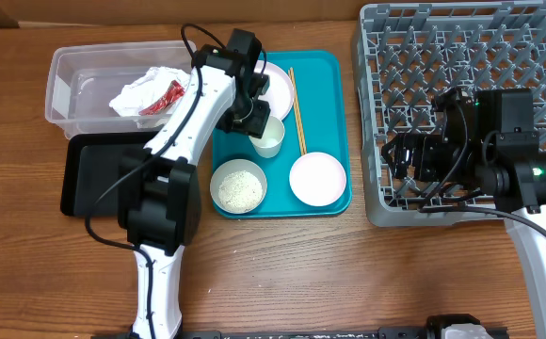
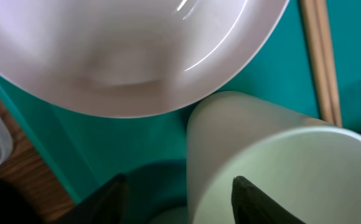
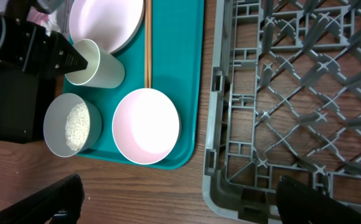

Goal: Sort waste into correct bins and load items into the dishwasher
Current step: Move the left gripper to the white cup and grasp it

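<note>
Overhead view of a wooden worktop (image 1: 348, 273) w/ a teal tray (image 1: 334, 66) in the middle. Your left gripper (image 1: 259, 127) is reaching over this tray & hanging at the small white cup (image 1: 269, 143). The cup is standing upright on the tray, just in front of the round white plate (image 1: 281, 89). In the left wrist view the gripper's fingers (image 2: 103, 202) are standing partly apart w/ the cup's near wall btwn them. One dark finger is sitting outside the cup w/ a strip of teal showing btwn the two. The other is overlapping the cup's mouth. Nothing is being clamped yet.

The chopsticks (image 1: 297, 99) are lying side by side along the tray, right of plate & cup. At the tray's front edge a white bowl (image 1: 214, 181) is holding rice grains (image 1: 240, 190) on the left. An empty white bowl (image 1: 316, 178) is sitting on the right, apart from the first.

Left of the teal tray, a clear tub (image 1: 66, 66) is holding the crumpled white napkin (image 1: 139, 92). The red wrapper (image 1: 163, 99) is lying against the napkin's right side. A black tray (image 1: 89, 179) is lying just in front of the tub, partly under your left arm.

The grey dish rack (image 1: 461, 56) is filling the right side of the worktop. Your right gripper (image 1: 400, 155) is hovering over the rack's front left part, jaws spread wide & holding nothing
</note>
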Controlling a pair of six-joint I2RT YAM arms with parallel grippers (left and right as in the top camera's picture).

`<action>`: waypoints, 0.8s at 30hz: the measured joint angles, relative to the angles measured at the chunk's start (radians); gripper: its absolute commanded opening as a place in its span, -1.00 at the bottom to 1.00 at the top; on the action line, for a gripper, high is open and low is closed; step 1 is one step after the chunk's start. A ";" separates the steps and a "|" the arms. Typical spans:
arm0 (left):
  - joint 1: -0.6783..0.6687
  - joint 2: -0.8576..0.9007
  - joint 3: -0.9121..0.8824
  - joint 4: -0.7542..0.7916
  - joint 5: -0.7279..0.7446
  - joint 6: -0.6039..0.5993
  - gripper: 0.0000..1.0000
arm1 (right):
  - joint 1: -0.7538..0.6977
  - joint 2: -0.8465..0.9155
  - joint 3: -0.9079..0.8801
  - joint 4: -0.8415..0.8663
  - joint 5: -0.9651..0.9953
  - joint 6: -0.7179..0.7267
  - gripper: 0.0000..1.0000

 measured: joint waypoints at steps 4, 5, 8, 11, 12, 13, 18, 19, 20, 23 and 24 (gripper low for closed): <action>0.000 0.021 0.000 0.000 0.011 -0.005 -0.14 | 0.000 0.000 0.000 0.000 0.000 0.001 1.00; 0.000 0.023 0.000 0.000 0.013 -0.008 -0.20 | 0.000 0.000 0.000 0.000 0.000 0.000 1.00; 0.000 0.024 0.000 0.000 0.020 -0.018 -0.88 | 0.000 0.000 0.000 0.000 0.000 0.000 1.00; 0.000 0.024 0.000 -0.004 0.026 -0.019 -0.92 | 0.000 0.000 0.000 0.000 -0.001 0.000 1.00; 0.001 0.024 0.003 -0.014 0.026 -0.022 -0.92 | 0.000 0.000 0.000 0.001 -0.004 0.000 1.00; 0.002 0.026 0.012 -0.034 0.027 -0.024 -0.92 | 0.000 0.000 0.000 0.004 -0.011 0.000 0.99; 0.046 0.037 0.166 -0.172 0.144 -0.019 -0.92 | 0.000 0.000 0.000 0.068 -0.106 0.000 0.96; 0.061 0.037 0.203 -0.201 0.193 -0.010 -0.92 | 0.000 0.002 0.000 0.091 -0.134 0.000 0.93; 0.082 0.037 0.251 -0.238 0.261 0.012 -0.92 | 0.000 0.003 0.000 0.110 -0.161 -0.001 0.89; 0.146 0.037 0.353 -0.341 0.473 0.091 -0.92 | 0.000 0.022 0.000 0.193 -0.278 0.001 0.84; 0.172 0.037 0.379 -0.382 0.564 0.127 -0.92 | 0.000 0.037 0.001 0.225 -0.331 0.000 0.83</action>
